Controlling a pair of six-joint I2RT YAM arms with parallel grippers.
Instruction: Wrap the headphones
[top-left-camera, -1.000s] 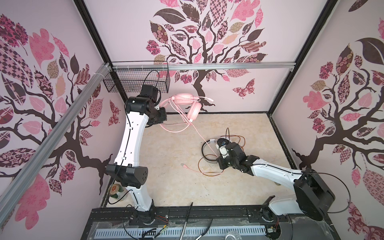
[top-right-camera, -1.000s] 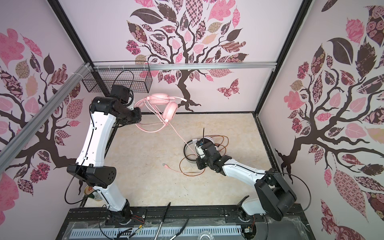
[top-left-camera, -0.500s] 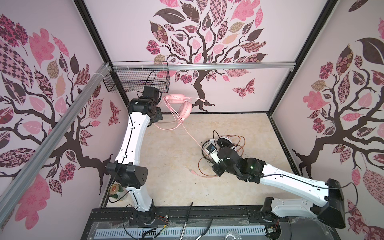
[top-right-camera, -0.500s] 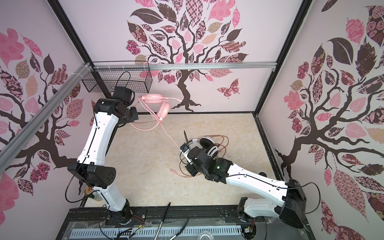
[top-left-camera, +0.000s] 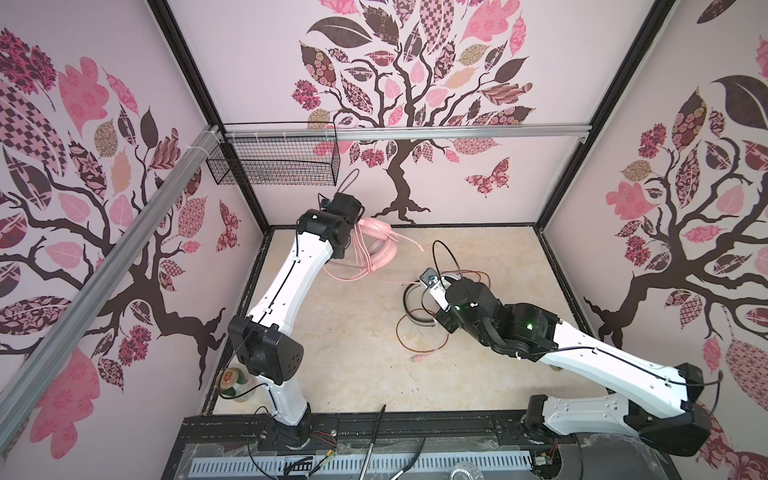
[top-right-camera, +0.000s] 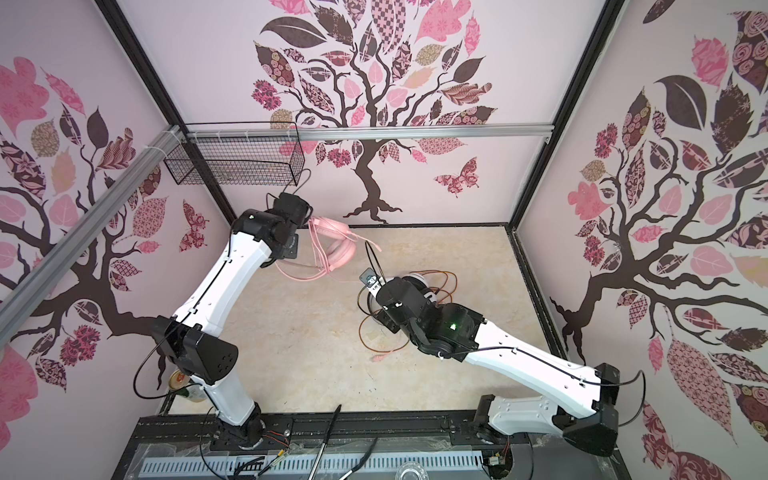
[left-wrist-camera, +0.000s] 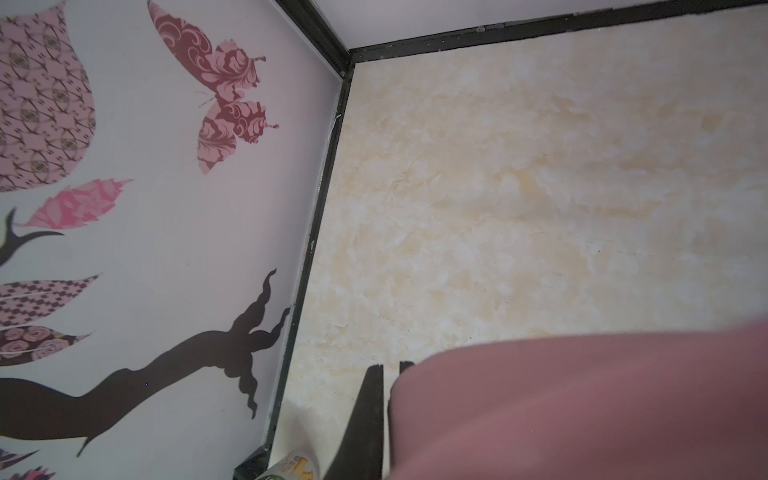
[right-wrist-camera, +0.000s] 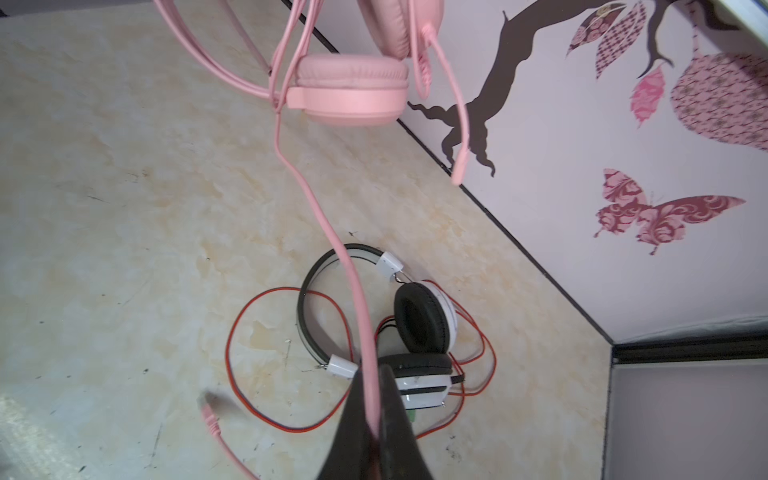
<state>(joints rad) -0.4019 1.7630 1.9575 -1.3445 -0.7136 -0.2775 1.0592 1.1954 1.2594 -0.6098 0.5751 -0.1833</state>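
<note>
The pink headset (top-left-camera: 384, 257) is held aloft by the closed left claw (left-wrist-camera: 390, 365), several turns of pink cord (right-wrist-camera: 332, 235) already laid; its tail is pinched in the shut right claw (right-wrist-camera: 372, 374). The white-and-black headset (right-wrist-camera: 419, 320) lies unwrapped on the surface (top-left-camera: 332, 332). Since a second ago, the pink headset has been brought lower, nearer the right claw.

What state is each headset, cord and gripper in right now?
left gripper: shut on pink headphones.
right gripper: shut on pink cord.
pink headphones: hanging above the table.
pink cord: looped at the headset, rest stretched to right gripper.
white-and-black headphones: lying on table, unwrapped.
orange-red cord: loose loops on table.
</note>
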